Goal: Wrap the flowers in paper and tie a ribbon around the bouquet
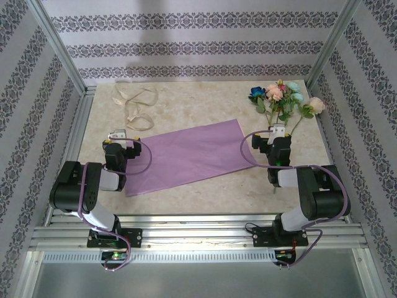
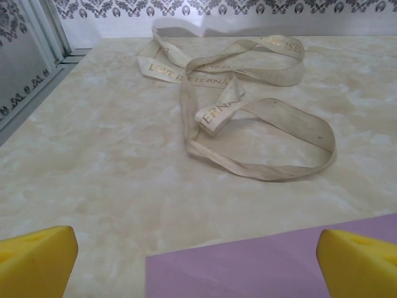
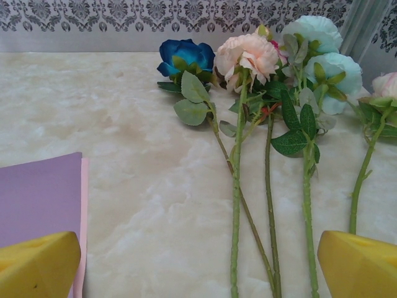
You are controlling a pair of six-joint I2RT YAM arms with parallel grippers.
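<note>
paper [image 1: 186, 155]: lilac sheet, flat on the table [image 1: 205, 105], bare on top; landmark for every place below.
flowers [image 1: 282, 99]: loose bunch just beyond the paper's far right corner, blooms pointing away from the sheet, stem ends toward the near side; apparently clear of the paper.
ribbon [image 1: 138, 102]: loose loops beyond the paper's far left side, apart from it.
left gripper [image 1: 118, 138]: at the paper's left edge, jaws spread fully, holding nothing.
right gripper [image 1: 277, 131]: just right of the paper's right edge, jaws spread fully, empty, aimed toward the blooms.
step in hand: probably fetching the flowers onto the paper; nothing wrapped or tied yet.
doing it well: straddle all stems at once, low down, never on the blooms; close gently, thin stems likely to splay or slip; lift clear of the sheet's edge to avoid creasing it; lay the bunch diagonally, blooms past 1 corner.
risk: 1 stem farthest from the paper, apart from the rest, easy to leave behind.
</note>
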